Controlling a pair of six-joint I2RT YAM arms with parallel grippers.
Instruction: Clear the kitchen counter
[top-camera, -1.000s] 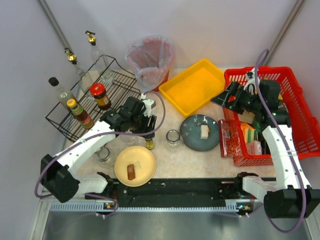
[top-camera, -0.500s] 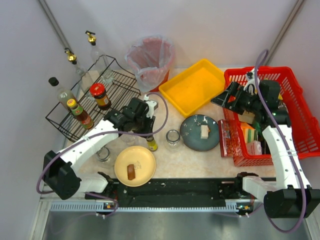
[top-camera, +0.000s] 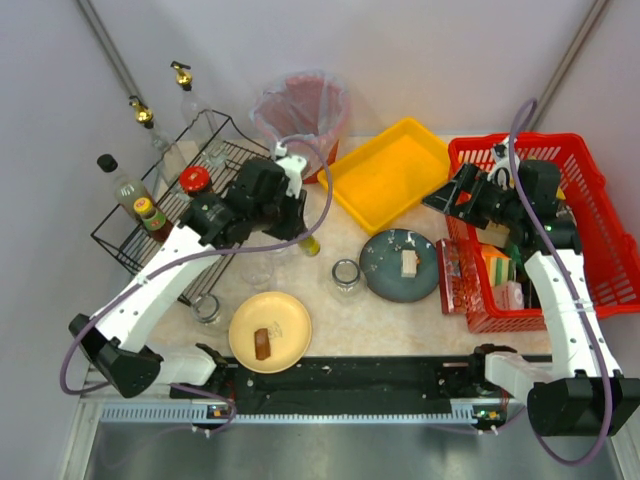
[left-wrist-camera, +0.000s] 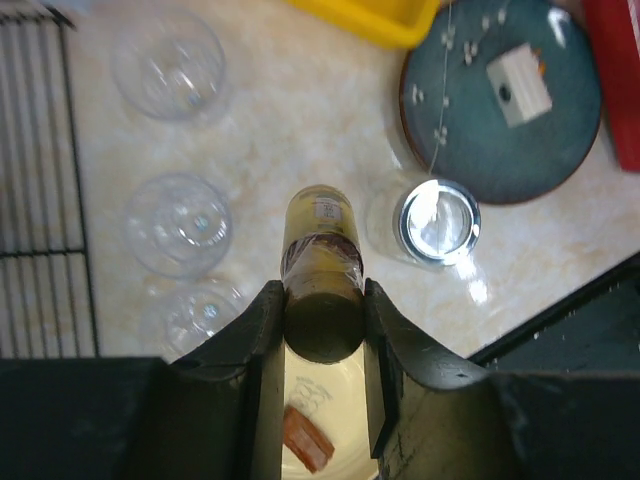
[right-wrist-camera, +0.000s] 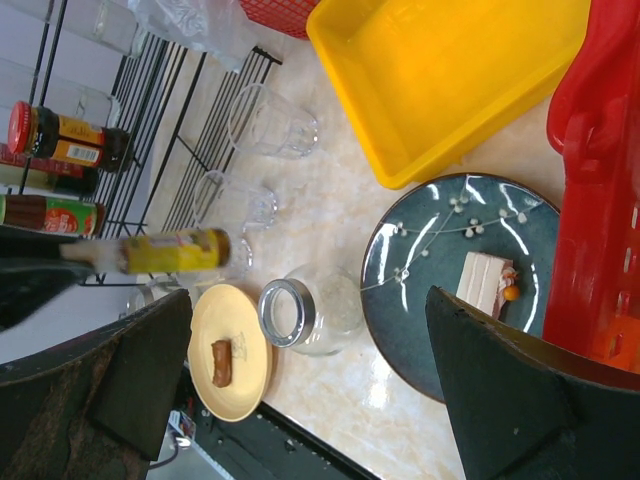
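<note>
Your left gripper clamps one small yellow bottle above the kitchen counter; your right gripper stands wide open, empty; on it sit three glasses, two jars, two plates.

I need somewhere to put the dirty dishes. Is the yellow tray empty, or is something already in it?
Empty. The yellow tray shows only its bare yellow floor in both the overhead and right wrist views.
</note>
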